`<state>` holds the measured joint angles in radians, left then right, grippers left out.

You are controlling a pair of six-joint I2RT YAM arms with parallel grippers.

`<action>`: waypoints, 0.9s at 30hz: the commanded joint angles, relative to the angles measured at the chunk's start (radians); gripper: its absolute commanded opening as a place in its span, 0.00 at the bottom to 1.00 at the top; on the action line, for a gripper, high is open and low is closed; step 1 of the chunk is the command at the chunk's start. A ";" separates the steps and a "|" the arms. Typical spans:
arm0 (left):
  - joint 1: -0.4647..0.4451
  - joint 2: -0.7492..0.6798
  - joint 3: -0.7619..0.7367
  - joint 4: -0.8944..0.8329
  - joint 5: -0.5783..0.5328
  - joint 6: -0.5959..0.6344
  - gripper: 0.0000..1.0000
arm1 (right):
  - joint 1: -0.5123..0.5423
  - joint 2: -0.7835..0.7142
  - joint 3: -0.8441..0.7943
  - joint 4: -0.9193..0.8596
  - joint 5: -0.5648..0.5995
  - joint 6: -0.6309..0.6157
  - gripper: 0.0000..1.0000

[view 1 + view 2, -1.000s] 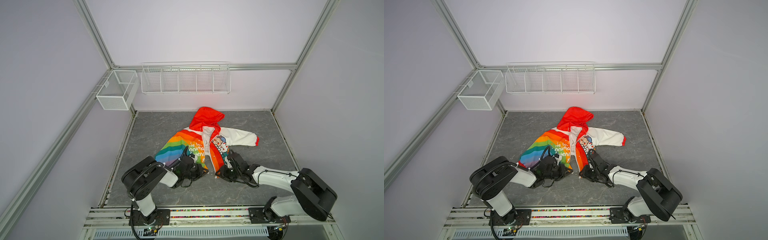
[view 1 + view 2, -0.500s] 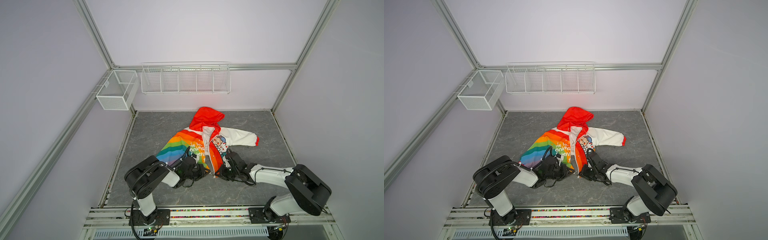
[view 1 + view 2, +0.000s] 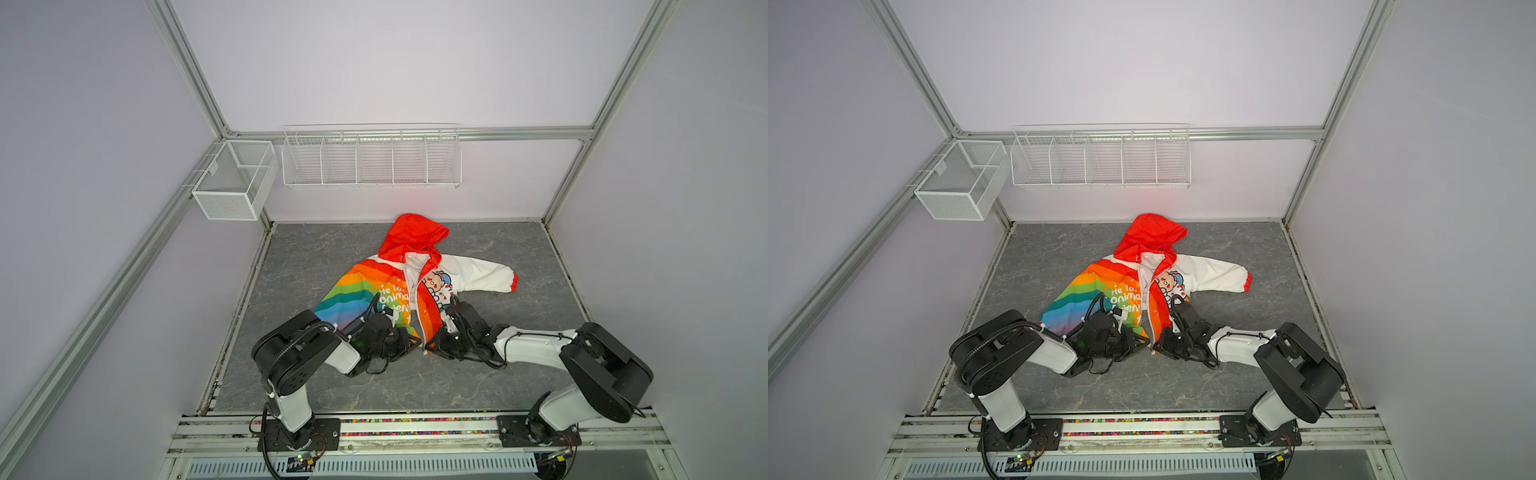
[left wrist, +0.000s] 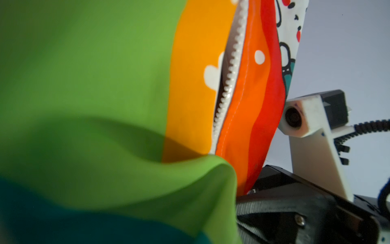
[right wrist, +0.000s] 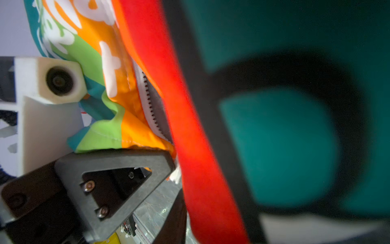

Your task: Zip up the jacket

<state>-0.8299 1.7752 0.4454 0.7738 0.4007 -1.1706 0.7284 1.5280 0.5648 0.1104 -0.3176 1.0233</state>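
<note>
"What are the left jaws doing?"

"They pinch the jacket tight at its bottom edge. I think that keeps the rainbow half still."

"And the right jaws?"

"They are at the other half's bottom edge. I cannot tell if they grip. The zipper is not zipped yet. The jacket lies mid-frame on the surface."

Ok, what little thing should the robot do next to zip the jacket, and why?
Probably clamp the right gripper on the jacket's orange edge, beside the left gripper, which pinches the rainbow hem: the white zipper teeth gape apart at the bottom, so both sides need holding first.
</note>
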 commanded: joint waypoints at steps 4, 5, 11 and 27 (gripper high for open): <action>-0.005 0.027 -0.015 0.021 -0.015 -0.021 0.00 | 0.007 0.020 0.004 -0.013 -0.002 -0.006 0.20; -0.005 0.029 -0.015 0.021 -0.014 -0.021 0.00 | 0.007 0.021 0.003 -0.009 -0.006 -0.006 0.20; -0.005 0.035 -0.014 0.029 -0.012 -0.024 0.00 | 0.010 0.035 0.011 0.001 -0.016 -0.012 0.21; -0.005 0.037 -0.024 0.049 -0.012 -0.031 0.00 | 0.014 0.047 0.018 0.007 -0.018 -0.012 0.14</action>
<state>-0.8299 1.7920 0.4385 0.8177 0.3931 -1.1862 0.7357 1.5589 0.5785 0.1326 -0.3412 1.0157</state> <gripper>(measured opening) 0.047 0.148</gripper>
